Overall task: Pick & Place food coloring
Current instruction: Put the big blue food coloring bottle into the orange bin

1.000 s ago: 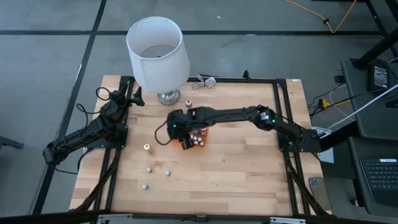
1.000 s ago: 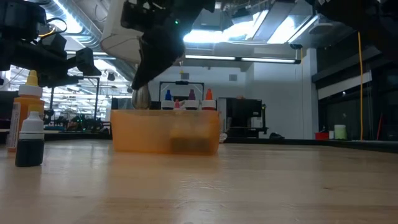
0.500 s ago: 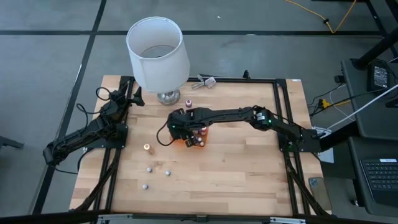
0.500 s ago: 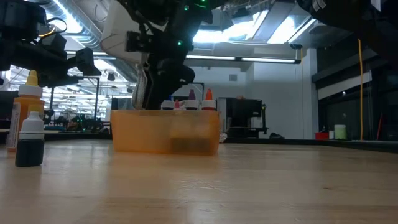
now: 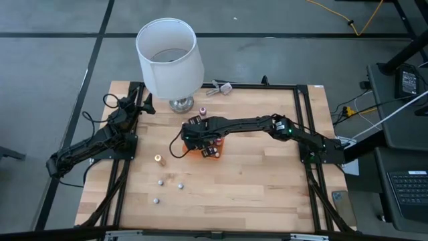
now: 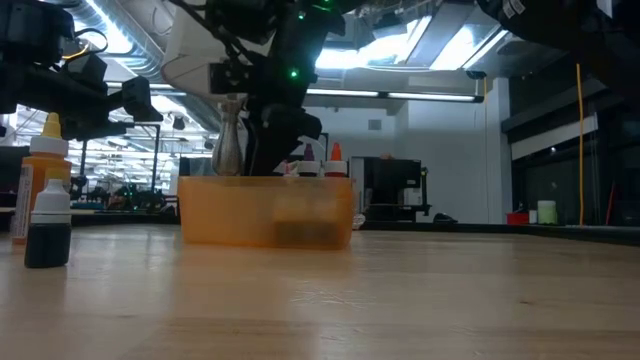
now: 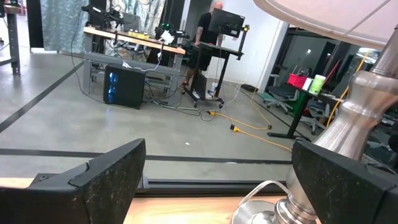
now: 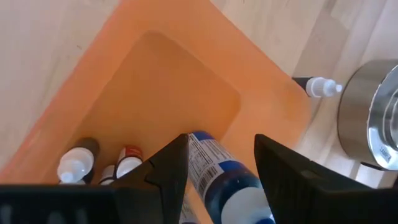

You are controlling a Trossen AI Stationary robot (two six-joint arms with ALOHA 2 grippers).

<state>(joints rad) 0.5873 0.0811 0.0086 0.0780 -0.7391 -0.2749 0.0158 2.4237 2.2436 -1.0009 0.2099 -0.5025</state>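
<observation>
My right gripper (image 8: pixel 222 142) hangs over the orange tray (image 8: pixel 161 81), pointing steeply down, part open over a blue food coloring bottle (image 8: pixel 219 175). In the high view it (image 5: pixel 198 142) covers the tray's left part (image 5: pixel 196 152). Small bottles (image 8: pixel 74 167) stand in the tray's corner. One bottle (image 8: pixel 320 87) lies on the table outside the tray, by the lamp base (image 8: pixel 373 118). More food coloring bottles (image 5: pixel 158 159) (image 5: pixel 180 185) stand loose nearer the front. My left gripper (image 7: pixel 217 186) waits open at the far left, level, beside the lamp. My right gripper does not yet grip the blue bottle between the two fingers. The fingers come from above, slanting down, and lie along the bottle. The bottle still stands in the tray.
A big white-shaded lamp (image 5: pixel 169 57) stands at the table's far edge, just behind the tray. A small metal piece (image 5: pixel 221 86) lies at the far edge. In the low view an orange bottle (image 6: pixel 45 165) and a dark one (image 6: pixel 47 225) stand left of the tray (image 6: pixel 265 210).
My right gripper has sunk toward the blue bottle in the tray and tipped to point more steeply down. It stays part open.
</observation>
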